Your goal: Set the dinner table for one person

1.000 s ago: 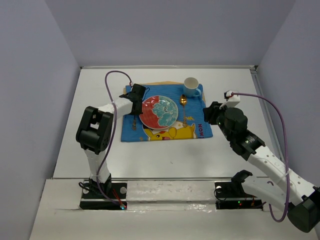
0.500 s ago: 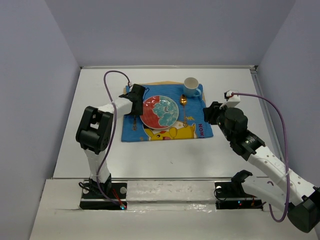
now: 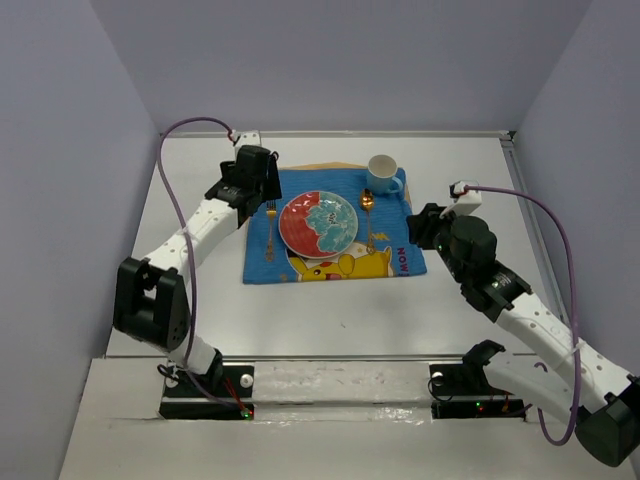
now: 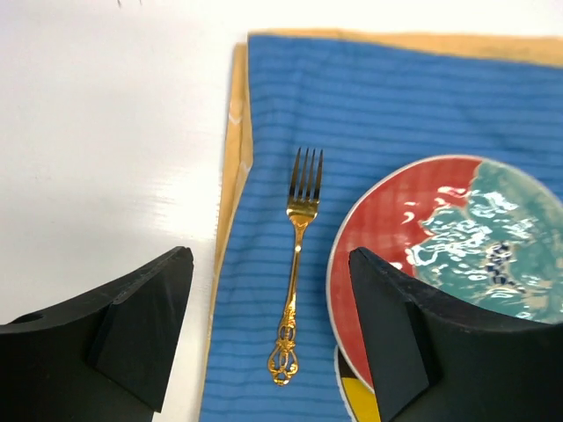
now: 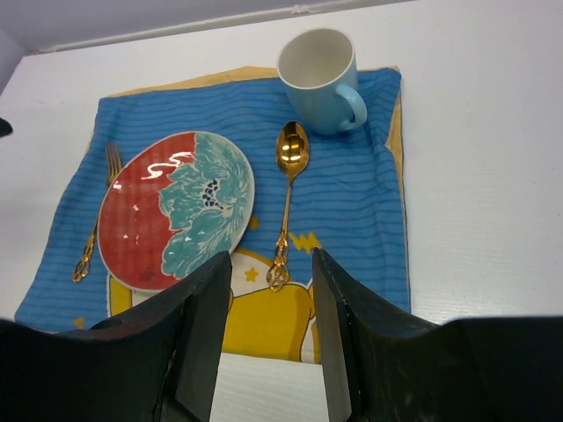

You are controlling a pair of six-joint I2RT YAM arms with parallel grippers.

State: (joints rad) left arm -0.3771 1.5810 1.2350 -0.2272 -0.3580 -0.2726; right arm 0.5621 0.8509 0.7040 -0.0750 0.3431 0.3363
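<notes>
On the white dinner table [image 3: 330, 300] lies a blue cartoon placemat [image 3: 385, 262]. It carries a red and teal plate [image 3: 317, 223], with a gold fork [image 3: 270, 228] to the plate's left and a gold spoon [image 3: 368, 215] to its right. A light blue mug [image 3: 382, 173] stands at the mat's far right corner. My left gripper [image 4: 268, 264] hangs open above the fork [image 4: 297, 272], apart from it and holding nothing. My right gripper [image 5: 273, 264] is open and empty, raised near the mat's right edge, with the spoon [image 5: 288, 176] and mug [image 5: 321, 79] ahead.
Grey-lilac walls close in the table on three sides. A metal edge strip [image 3: 508, 150] runs along the far right. Both arm bases [image 3: 205, 385] sit at the near edge, with purple cables looping above each arm. The mat's yellow backing [image 4: 230, 158] peeks out along its left edge.
My left gripper has opened, let go of the fork and drawn up and back toward the far left. The fork now lies on the mat. The right arm has not moved.
</notes>
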